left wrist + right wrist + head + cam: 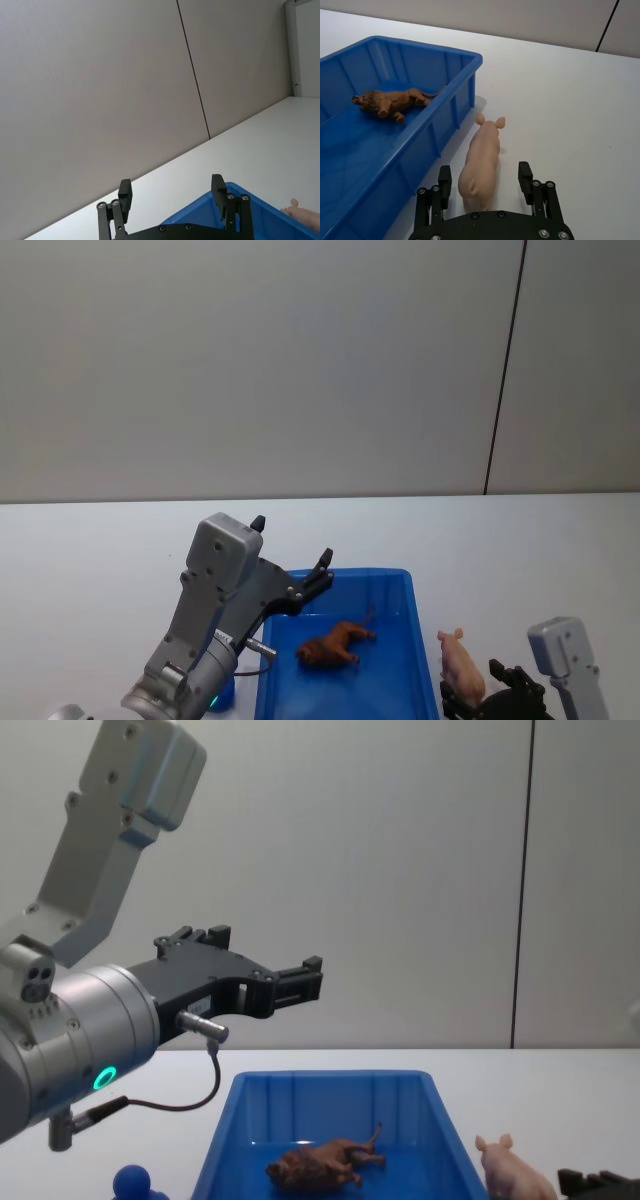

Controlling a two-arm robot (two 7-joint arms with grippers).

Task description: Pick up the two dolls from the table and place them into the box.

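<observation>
Lion (390,101) is lying in the box (445,50) — one doll placed. Right gripper (484,172) (fingers spread, gripping nothing) is straddling the pig (481,160) on the table (570,100) just beside the box; left gripper (171,184) is hovering open and empty above the box's left side.

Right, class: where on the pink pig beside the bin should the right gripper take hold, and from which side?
Grip the pig across its flanks at mid-body, coming from its rear: it seems to stand upright, snout pointing away, and the open right gripper straddles its rump.
</observation>
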